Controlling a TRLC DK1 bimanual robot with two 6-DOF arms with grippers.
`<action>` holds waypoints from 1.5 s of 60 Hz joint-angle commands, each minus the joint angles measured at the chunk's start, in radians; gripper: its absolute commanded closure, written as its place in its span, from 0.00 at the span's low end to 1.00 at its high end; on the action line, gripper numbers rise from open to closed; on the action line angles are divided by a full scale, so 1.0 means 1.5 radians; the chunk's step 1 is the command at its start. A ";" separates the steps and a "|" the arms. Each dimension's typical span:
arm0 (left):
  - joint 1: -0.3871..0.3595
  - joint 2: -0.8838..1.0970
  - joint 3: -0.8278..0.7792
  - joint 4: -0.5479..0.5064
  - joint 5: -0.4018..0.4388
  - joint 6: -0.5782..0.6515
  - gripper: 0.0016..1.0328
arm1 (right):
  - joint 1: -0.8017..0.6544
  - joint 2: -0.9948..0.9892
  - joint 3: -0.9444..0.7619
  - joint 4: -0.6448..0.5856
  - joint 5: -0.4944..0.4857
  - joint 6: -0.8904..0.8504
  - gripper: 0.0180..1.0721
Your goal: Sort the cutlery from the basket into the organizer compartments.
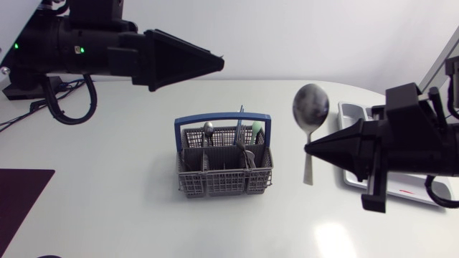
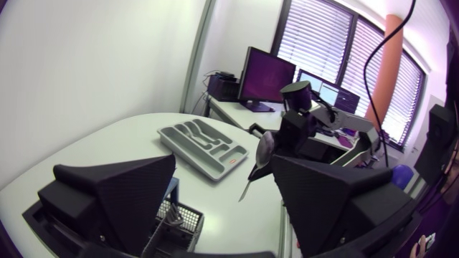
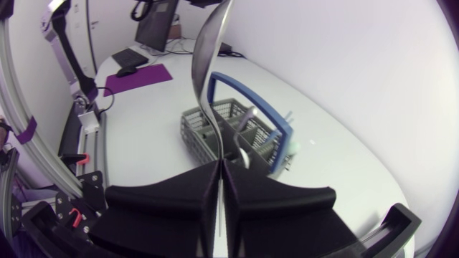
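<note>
In the head view the right tool [image 1: 310,149] is clenched on the stem of a large silver metal spoon [image 1: 310,115], grasping it partway down so the bowl stands upright above the white desk [image 1: 129,215]. The spoon hangs in the air between the grey mesh plastic basket [image 1: 224,161] with its blue handle and the light grey plastic organizer tray [image 1: 353,113], which lies at the desk's right side, partly hidden by the right arm. It is held high, I judge, to clear the basket's rim and handle on the way to a compartment. The left tool [image 1: 215,64] hovers beyond the basket, apart from it, probably to stay out of the carry's way; a dark purple mat [image 1: 21,193] lies at the desk's left edge.

The left wrist view shows its own tool released, the two wedges wide apart with nothing between them; ahead of it the organizer shows several long compartments, and no cutlery shows in them; the spoon is near the tray, not over it.

The right wrist view shows both fingers pressed on the stem from two sides; the basket stands on the desk beyond.

Counted: one spoon in the grip; one basket; one organizer; two tools. At least three pieces stand in the basket — a small silver spoon [image 1: 208,130], a green-tipped piece [image 1: 256,129], a blue piece [image 1: 240,115] — and more may be hidden.
</note>
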 commanded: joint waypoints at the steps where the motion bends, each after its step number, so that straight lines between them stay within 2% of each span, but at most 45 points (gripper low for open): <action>1: -0.008 -0.008 -0.007 -0.015 -0.045 0.028 0.05 | -0.081 -0.005 -0.020 -0.009 0.001 -0.020 0.95; 13: -0.054 -0.008 -0.052 -0.032 -0.192 0.115 0.05 | -0.263 0.063 -0.007 0.035 0.008 -0.009 0.95; 21: -0.072 -0.013 -0.078 -0.029 -0.234 0.136 0.05 | -0.346 0.163 0.008 0.107 0.042 0.014 0.95; 30: -0.074 -0.014 -0.090 -0.027 -0.245 0.145 0.05 | -0.392 0.283 0.046 0.193 0.114 0.061 0.95; 40: -0.085 -0.013 -0.095 -0.026 -0.264 0.156 0.05 | -0.416 0.400 0.115 0.246 0.187 0.116 0.95; 51: -0.104 -0.011 -0.104 -0.022 -0.292 0.170 0.05 | -0.428 0.534 0.211 0.267 0.239 0.173 0.95; 56: -0.118 -0.011 -0.107 -0.023 -0.309 0.176 0.05 | -0.427 0.594 0.262 0.273 0.286 0.205 0.95; 72: -0.123 -0.011 -0.116 -0.023 -0.332 0.186 0.05 | -0.437 0.723 0.379 0.268 0.335 0.280 0.94; 90: -0.135 -0.015 -0.120 -0.023 -0.344 0.187 0.05 | -0.454 0.805 0.438 0.249 0.343 0.294 0.94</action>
